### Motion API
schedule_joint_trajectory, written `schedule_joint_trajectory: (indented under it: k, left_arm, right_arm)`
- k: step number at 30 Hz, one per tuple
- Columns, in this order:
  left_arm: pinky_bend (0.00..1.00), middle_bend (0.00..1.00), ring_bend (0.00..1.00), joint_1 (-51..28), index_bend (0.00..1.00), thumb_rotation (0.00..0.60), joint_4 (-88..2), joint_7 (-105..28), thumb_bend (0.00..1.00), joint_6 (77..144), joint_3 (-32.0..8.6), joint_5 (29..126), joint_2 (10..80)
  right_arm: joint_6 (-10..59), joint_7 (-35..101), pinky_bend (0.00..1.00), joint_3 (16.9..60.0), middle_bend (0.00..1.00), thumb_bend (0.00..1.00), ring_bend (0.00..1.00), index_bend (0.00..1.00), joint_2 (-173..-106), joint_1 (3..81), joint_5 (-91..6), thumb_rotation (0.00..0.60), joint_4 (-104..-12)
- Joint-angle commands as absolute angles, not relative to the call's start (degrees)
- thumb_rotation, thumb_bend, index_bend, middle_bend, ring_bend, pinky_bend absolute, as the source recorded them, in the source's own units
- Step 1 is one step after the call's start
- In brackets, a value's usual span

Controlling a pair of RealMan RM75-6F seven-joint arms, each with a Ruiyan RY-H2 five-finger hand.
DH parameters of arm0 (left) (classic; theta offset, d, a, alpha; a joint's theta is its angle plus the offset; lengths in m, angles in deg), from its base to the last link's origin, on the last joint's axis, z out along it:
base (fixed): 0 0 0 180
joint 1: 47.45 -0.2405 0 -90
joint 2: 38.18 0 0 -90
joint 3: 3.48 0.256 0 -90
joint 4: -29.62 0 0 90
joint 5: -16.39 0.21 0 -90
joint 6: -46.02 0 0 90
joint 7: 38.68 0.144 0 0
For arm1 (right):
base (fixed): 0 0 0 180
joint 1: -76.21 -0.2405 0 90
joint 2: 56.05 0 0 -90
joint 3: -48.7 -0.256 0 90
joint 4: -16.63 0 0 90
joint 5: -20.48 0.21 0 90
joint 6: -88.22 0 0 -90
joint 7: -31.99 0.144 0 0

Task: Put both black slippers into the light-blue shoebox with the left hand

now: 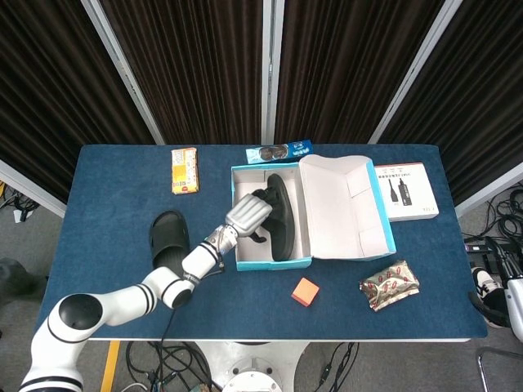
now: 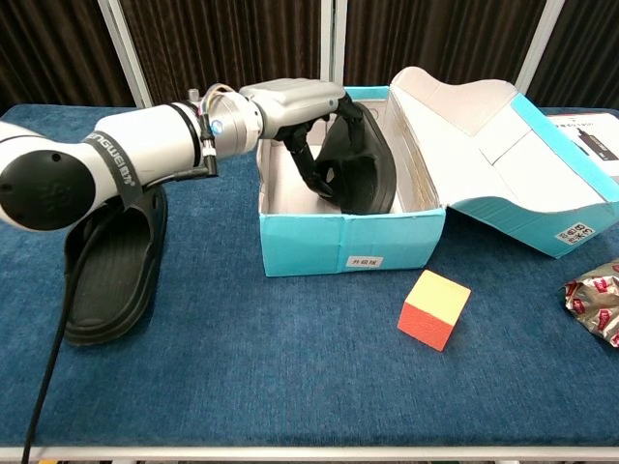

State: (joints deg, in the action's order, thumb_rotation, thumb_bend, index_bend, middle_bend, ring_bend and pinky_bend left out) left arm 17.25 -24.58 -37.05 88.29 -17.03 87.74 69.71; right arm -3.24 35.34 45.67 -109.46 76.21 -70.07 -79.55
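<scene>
My left hand reaches into the open light-blue shoebox and grips a black slipper. That slipper stands on its edge inside the box, leaning toward the right wall. The second black slipper lies flat on the blue table left of the box, partly under my left forearm. The box's lid hangs open to the right. My right hand shows at the right edge of the head view.
An orange cube sits in front of the box. A crinkled snack wrapper lies at the front right, a white product box at the right. A yellow packet lies left of the box and a blue packet behind it.
</scene>
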Motion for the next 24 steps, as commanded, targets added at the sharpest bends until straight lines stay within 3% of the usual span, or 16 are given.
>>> schedule_joint_trajectory:
  k: [1,10,18,24]
  left_arm:
    - [0.20,0.28,0.05,17.22,0.39,0.600,-25.05,-35.65,0.10,88.91,-17.66,87.03,69.93]
    - [0.20,0.16,0.05,15.73,0.23,0.600,-30.72,-31.60,0.10,90.60,-20.06,83.31,66.36]
    - [0.20,0.14,0.05,12.35,0.19,0.600,-41.55,-28.98,0.10,93.63,-22.86,78.37,58.43]
    - [0.31,0.14,0.23,7.29,0.20,0.600,-51.71,-26.59,0.10,95.59,-23.46,71.15,48.52]
  right_arm:
    - [-3.42,35.41,0.06,45.65,0.18,0.10,0.00,0.06,-109.36,76.35,-69.97,0.600,-79.55]
    - [-3.29,35.98,0.06,45.66,0.18,0.10,0.00,0.06,-109.54,76.28,-70.02,0.600,-79.15]
    - [-3.51,36.33,0.06,45.51,0.18,0.10,0.00,0.06,-109.36,76.24,-70.13,0.600,-78.96]
    - [-3.38,36.85,0.06,45.43,0.18,0.10,0.00,0.06,-109.37,76.03,-70.27,0.600,-78.59]
